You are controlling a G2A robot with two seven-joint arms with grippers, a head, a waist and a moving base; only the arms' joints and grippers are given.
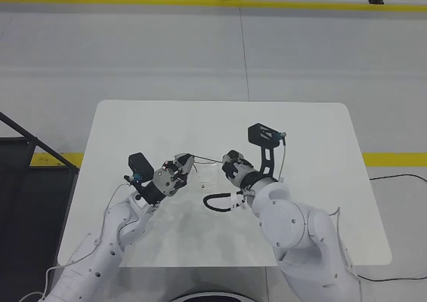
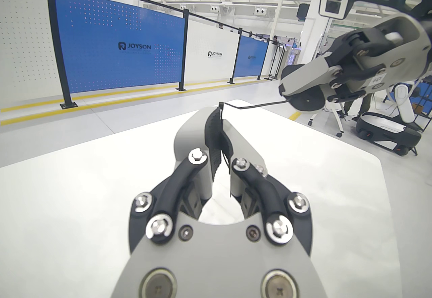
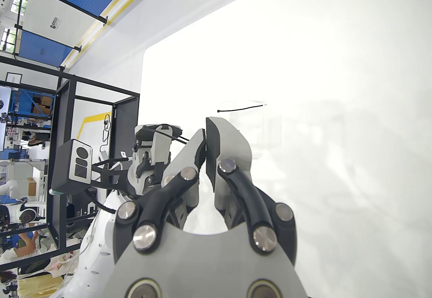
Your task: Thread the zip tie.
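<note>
Left gripper [image 2: 220, 118] clamps the zip tie [image 2: 256, 105] head, right gripper [image 3: 205, 138] pinches its light, springy tail, best held near the tip.

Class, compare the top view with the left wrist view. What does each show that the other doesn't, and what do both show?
Top view alone of the two: a black curved cable hanging from the right arm, and the table's full outline. Left wrist view alone: a close look at the left gripper shut on one end of the zip tie, and a fence with blue panels behind. Both: the zip tie stretched from left gripper to right gripper, above the white table.
</note>
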